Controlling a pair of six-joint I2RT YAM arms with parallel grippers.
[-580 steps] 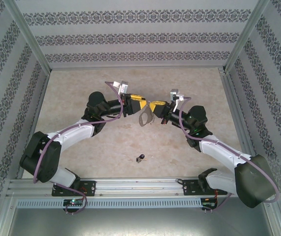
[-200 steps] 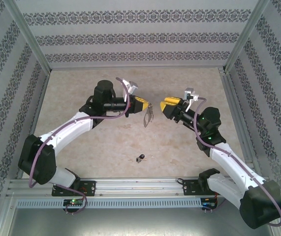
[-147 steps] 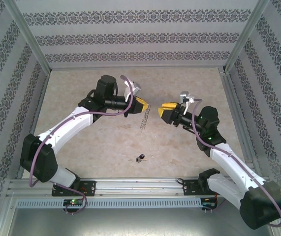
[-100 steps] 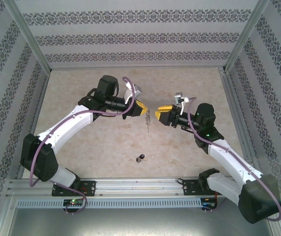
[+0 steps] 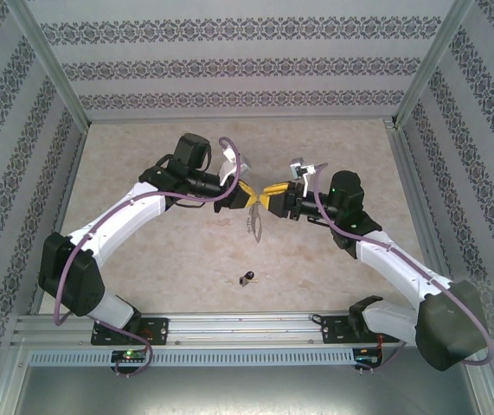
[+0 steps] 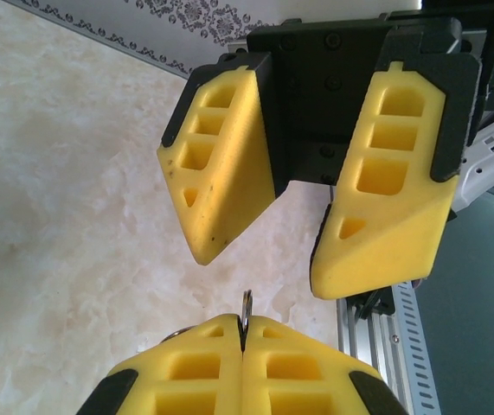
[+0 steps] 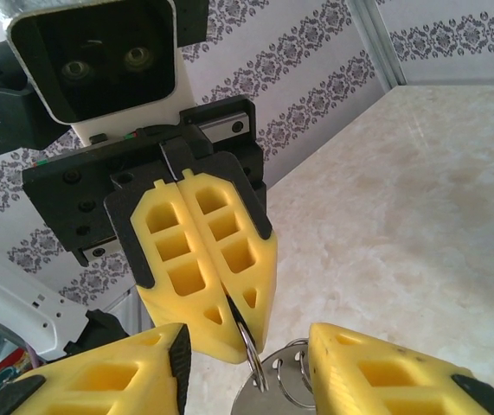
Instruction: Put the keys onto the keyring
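Observation:
My left gripper (image 5: 249, 198) is shut on the top ring of the grey metal keyring (image 5: 253, 221), which hangs below it above the table's middle. In the left wrist view the ring's thin edge (image 6: 246, 309) sticks out between the closed yellow pads of my left gripper (image 6: 243, 328). My right gripper (image 5: 269, 195) faces it tip to tip, open. In the right wrist view the fingers of my right gripper (image 7: 247, 359) stand either side of the keyring (image 7: 272, 393) without touching it. A tiny black-headed key (image 5: 247, 277) lies on the table nearer the arm bases.
The beige marbled tabletop (image 5: 143, 164) is walled by patterned panels at the back and both sides. An aluminium rail (image 5: 247, 327) with the arm bases runs along the near edge.
My right gripper has moved left until its fingers flank the hanging keyring, and its jaws have opened wider. The left gripper shifted slightly toward it and closed on the keyring. The key has not moved.

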